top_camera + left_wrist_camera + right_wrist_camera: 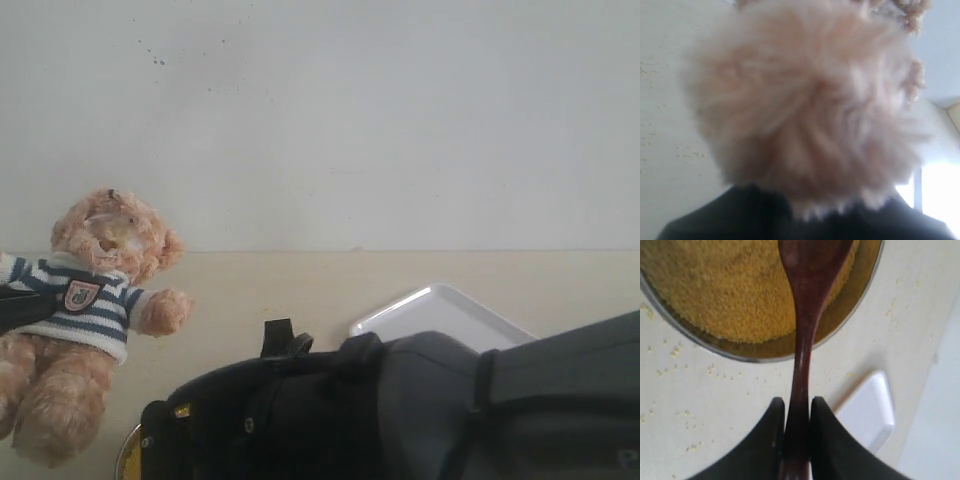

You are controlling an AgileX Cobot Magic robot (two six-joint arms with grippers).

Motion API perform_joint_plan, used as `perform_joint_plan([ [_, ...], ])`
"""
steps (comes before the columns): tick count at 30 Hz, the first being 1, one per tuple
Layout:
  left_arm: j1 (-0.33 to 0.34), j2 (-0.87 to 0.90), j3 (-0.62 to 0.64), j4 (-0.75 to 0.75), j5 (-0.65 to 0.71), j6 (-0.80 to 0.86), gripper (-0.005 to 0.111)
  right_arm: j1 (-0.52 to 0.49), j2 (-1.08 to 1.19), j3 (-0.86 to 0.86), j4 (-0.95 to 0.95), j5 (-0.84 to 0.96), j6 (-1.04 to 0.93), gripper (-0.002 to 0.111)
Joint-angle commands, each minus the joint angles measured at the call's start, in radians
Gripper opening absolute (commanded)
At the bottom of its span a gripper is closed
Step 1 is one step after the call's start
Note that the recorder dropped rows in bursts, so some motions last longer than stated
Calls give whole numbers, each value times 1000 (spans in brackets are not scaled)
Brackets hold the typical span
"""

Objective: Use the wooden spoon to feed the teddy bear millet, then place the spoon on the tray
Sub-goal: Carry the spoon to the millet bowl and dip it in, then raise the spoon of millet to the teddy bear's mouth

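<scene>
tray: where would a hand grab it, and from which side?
Probably the raised rim at the exposed corner of the tray nearest the teddy bear, coming in low from that side. It lies flat on the table, so only the rim offers a pinch. Its other end is hidden behind the right arm.

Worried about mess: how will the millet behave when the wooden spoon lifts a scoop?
Probably loose and free-flowing: the millet lies as fine separate grains, and stray ones dot the table. The wooden spoon, pinched in the right gripper, has a small bowl, so tilting would likely spill some.
</scene>
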Motion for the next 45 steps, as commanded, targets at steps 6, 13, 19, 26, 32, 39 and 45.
perform_joint_plan([
  [6, -1, 0, -9, -20, 34, 7, 4, 9, 11, -1, 119, -53, -95, 0],
  [13, -1, 0, -9, -20, 34, 7, 4, 5, -24, -3, 109, -57, 18, 0],
  [19, -1, 0, -9, -20, 34, 7, 4, -34, -57, -3, 257, -81, -74, 0],
  [26, -1, 0, -9, -20, 38, 7, 4, -130, -101, -3, 498, -80, -215, 0],
  [32, -1, 0, -9, -20, 36, 7, 4, -194, -156, -3, 691, -74, -362, 0],
  [39, -1, 0, -9, 21, 42, -98, 4, -296, -204, -15, 866, 17, -453, 0],
  [45, -3, 0, 3, 210, 40, -434, 4, -326, -220, -139, 871, 134, -443, 0],
])
